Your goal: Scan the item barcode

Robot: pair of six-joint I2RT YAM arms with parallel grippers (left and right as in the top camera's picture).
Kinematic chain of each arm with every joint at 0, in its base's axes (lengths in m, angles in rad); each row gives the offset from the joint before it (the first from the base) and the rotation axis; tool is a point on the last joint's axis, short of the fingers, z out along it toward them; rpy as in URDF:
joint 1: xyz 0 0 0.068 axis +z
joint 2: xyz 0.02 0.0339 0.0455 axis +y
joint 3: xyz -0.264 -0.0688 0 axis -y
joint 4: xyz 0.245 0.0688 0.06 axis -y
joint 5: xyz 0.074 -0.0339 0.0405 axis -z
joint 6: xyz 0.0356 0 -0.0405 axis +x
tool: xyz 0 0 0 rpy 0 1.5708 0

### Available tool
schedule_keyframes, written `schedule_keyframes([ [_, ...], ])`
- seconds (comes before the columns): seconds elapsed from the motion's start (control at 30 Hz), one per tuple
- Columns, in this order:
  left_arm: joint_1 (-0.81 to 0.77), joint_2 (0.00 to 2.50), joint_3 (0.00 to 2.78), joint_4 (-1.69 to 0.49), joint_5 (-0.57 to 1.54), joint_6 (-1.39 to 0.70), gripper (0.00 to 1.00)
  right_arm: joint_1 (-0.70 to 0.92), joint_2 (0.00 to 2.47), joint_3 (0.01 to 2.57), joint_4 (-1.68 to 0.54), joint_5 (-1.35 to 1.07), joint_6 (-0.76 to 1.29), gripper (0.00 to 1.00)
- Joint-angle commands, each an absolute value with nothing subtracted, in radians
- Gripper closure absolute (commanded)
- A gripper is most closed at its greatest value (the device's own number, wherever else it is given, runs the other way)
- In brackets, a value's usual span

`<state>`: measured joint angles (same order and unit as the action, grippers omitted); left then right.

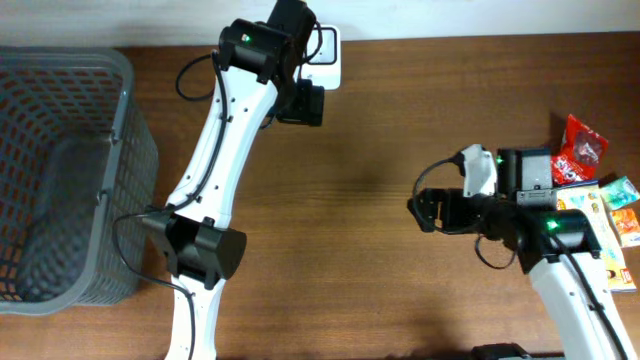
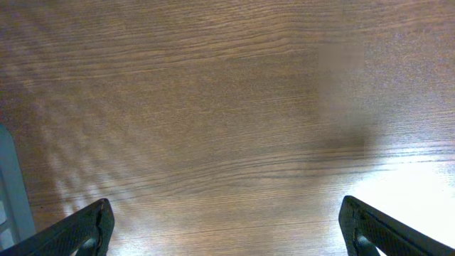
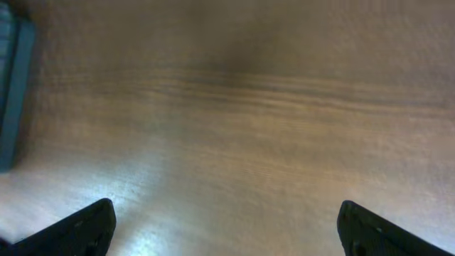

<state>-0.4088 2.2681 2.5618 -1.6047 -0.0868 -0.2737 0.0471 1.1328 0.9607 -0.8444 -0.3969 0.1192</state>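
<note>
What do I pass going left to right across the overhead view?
grey basket → left gripper → right gripper → red snack packet. The white object overlaps the left gripper, so it is left out.

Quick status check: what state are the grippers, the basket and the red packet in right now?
Left gripper: open, empty.
Right gripper: open, empty.
Basket: upright, contents unclear.
Red packet: lying flat, clear of both grippers.
</note>
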Motion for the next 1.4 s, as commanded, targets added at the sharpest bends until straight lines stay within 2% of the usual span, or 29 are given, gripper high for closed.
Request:
schedule_keyframes([
  [0.0,-0.405,2.274,2.561,-1.604,-0.095,-0.283,0.01,0.052,1.127,0.952,-0.840,-0.350,0.120,0.02],
  [0.17,-0.405,2.274,2.561,-1.604,-0.095,-0.283,0.01,0.052,1.026,0.925,-0.833,-0.297,0.119,0.01],
  [0.37,-0.405,2.274,2.561,-1.604,-0.095,-0.283,0.01,0.052,0.506,0.559,-0.508,-0.302,0.104,0.01],
  [0.6,-0.405,2.274,2.561,-1.603,-0.095,-0.283,0.01,0.052,0.133,0.250,-0.260,-0.292,0.104,0.02],
  [0.67,-0.405,2.274,2.561,-1.603,-0.095,-0.284,0.01,0.052,0.067,0.154,-0.112,-0.257,0.105,0.01],
  [0.8,-0.405,2.274,2.561,-1.604,-0.095,-0.283,0.01,0.052,0.003,0.060,0.013,-0.185,0.105,0.01],
  [1.03,-0.405,2.274,2.561,-1.603,-0.095,-0.283,0.01,0.052,0.003,0.005,0.055,-0.015,0.105,0.02],
  [1.13,-0.405,2.274,2.561,-1.604,-0.095,-0.283,0.01,0.052,0.003,0.006,0.039,0.017,0.105,0.02],
  [1.23,-0.405,2.274,2.561,-1.603,-0.095,-0.283,0.01,0.051,0.003,0.006,-0.074,0.045,0.105,0.02],
  [1.37,-0.405,2.274,2.561,-1.603,-0.095,-0.284,0.01,0.051,0.003,0.006,-0.082,0.035,0.029,0.01],
])
